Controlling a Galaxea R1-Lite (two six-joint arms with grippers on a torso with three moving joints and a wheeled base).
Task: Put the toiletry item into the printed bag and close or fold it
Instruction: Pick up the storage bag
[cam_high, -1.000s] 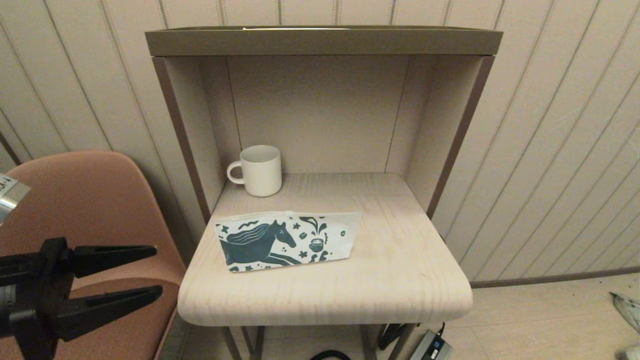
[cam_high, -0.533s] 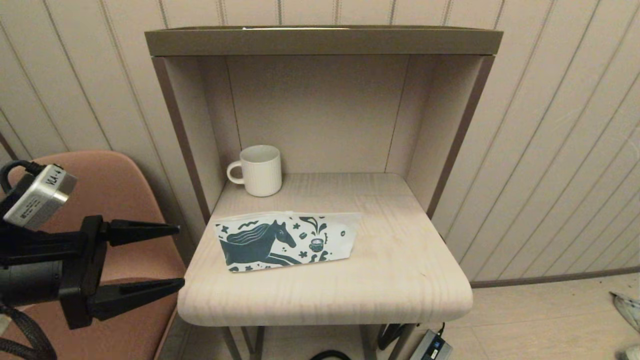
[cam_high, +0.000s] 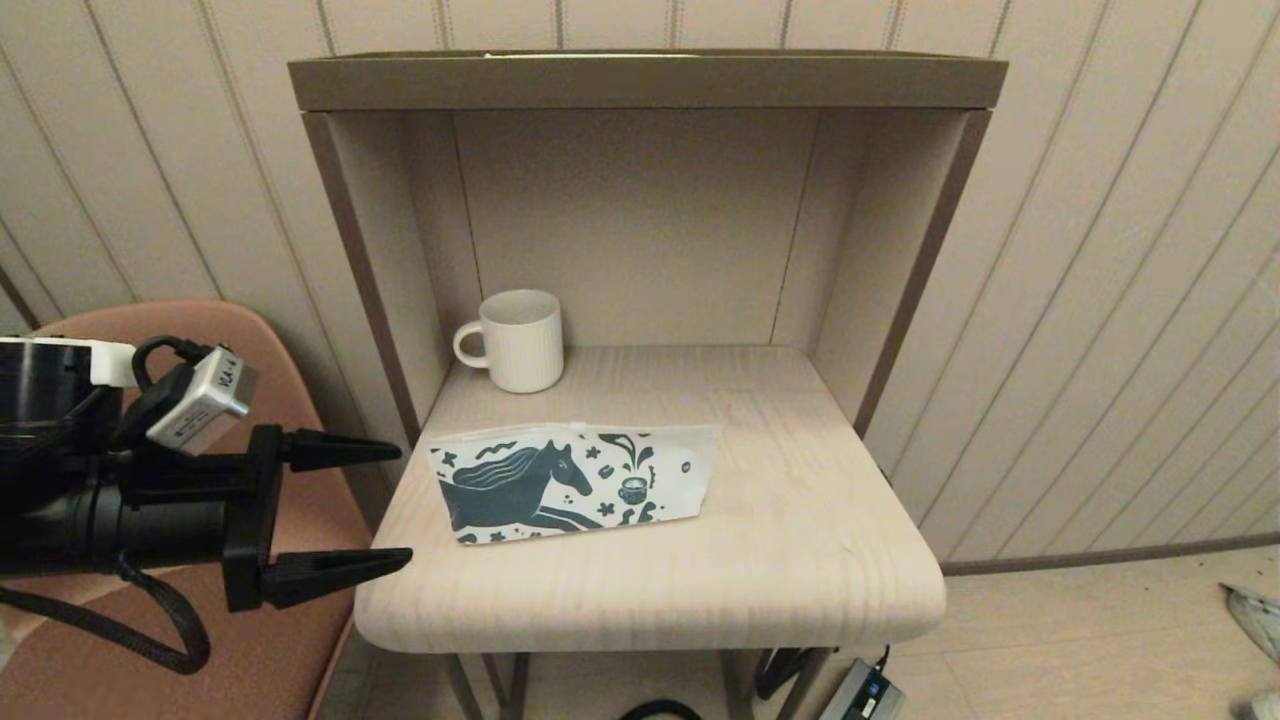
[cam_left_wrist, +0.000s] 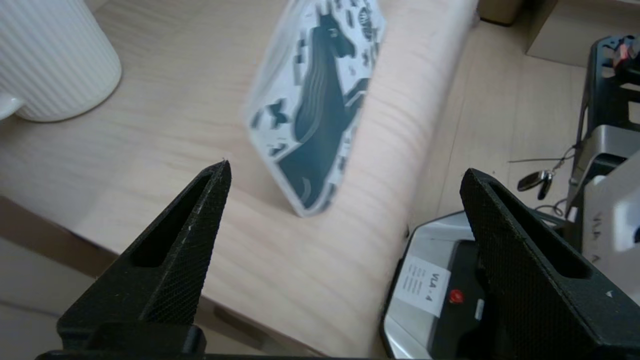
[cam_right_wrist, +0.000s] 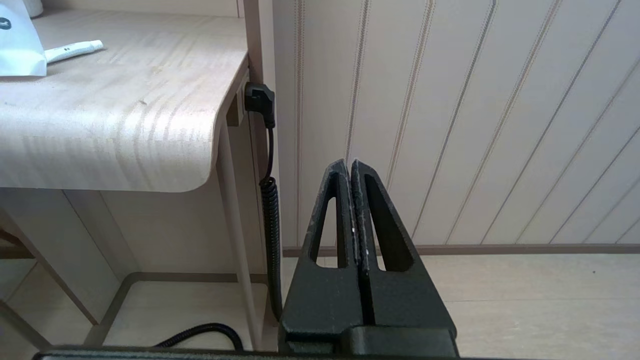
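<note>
The printed bag (cam_high: 570, 480), white with a dark teal horse, lies flat on the front left of the wooden table (cam_high: 800, 560). It also shows in the left wrist view (cam_left_wrist: 320, 100). A white toiletry tube (cam_right_wrist: 75, 48) lies on the table just behind the bag's corner (cam_right_wrist: 20, 45); in the head view the tube is hidden. My left gripper (cam_high: 405, 502) hovers open at the table's left edge, level with the bag's left end and apart from it (cam_left_wrist: 346, 167). My right gripper (cam_right_wrist: 351, 161) is shut on nothing, low beside the table's right side.
A white ribbed mug (cam_high: 520, 340) stands at the back left inside the shelf unit (cam_high: 640, 85). A pink chair (cam_high: 200, 360) sits under my left arm. A coiled black cable (cam_right_wrist: 271, 200) hangs at the table's right leg. A power adapter (cam_high: 865, 690) lies on the floor.
My left gripper has moved rightward from over the chair to the table's left edge, staying open. The bag and mug have not moved.
</note>
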